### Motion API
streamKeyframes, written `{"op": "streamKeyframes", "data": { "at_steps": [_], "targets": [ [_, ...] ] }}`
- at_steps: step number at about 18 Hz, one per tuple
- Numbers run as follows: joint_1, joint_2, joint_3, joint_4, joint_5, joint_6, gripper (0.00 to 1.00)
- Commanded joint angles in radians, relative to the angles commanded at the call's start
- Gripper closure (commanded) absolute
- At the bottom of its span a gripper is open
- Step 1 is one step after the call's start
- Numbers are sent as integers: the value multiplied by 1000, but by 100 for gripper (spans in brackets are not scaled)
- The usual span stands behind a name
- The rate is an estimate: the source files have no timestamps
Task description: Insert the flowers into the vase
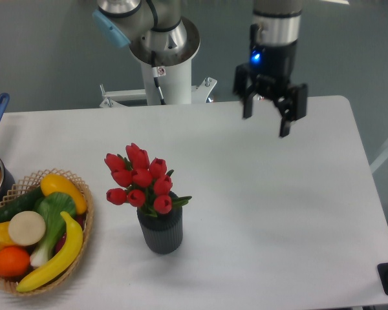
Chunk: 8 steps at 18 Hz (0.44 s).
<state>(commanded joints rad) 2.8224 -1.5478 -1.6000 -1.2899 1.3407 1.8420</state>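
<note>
Tulips [140, 178], a tight bunch of red closed buds with green leaves, stand in the dark grey ribbed vase [160, 231], leaning toward the left and spreading wider than its mouth. The vase sits upright on the white table [278, 219], near the front edge. Left of it, apart, lies a wicker basket [84, 223] of fruit and vegetables. Well away, above the table's far side, the gripper [268, 116] hangs pointing down, its jaws spread wide with nothing between them.

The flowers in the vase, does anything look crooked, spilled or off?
Nothing stands out. The flowers sit in the upright vase, leaning slightly left; nothing is spilled. The gripper hangs apart, fingers open.
</note>
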Motion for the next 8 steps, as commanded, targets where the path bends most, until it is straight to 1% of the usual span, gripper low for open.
{"op": "streamKeyframes", "data": {
  "at_steps": [3, 8],
  "targets": [
    [32, 25, -14, -40, -11, 37, 0],
    [32, 35, -17, -43, -23, 37, 0]
  ]
}}
